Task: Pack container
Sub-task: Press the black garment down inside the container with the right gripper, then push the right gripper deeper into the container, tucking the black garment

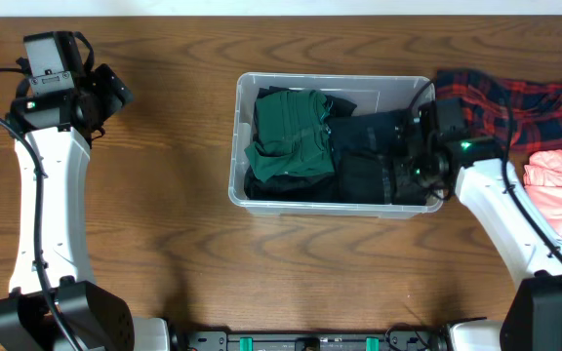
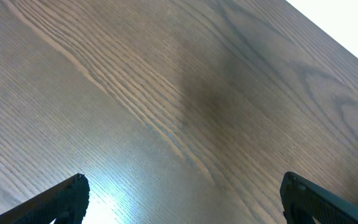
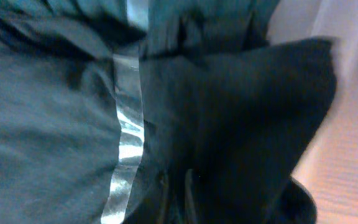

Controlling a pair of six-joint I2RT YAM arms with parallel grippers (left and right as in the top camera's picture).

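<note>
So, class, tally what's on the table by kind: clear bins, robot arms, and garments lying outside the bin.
Clear bins: 1, the container
Robot arms: 2, the left arm and the right arm
Garments outside the bin: 2, the red plaid garment and the pink garment
Total: 5

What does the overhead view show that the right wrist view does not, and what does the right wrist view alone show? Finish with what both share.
Only overhead: the whole large rectangular clear plastic bin, plus a red plaid cloth and a pink cloth lying outside it on the brown wooden table. Only right wrist: a close-up of the shiny silvery strip running across the fabric. Both: the dark clothing packed in the bin.
</note>
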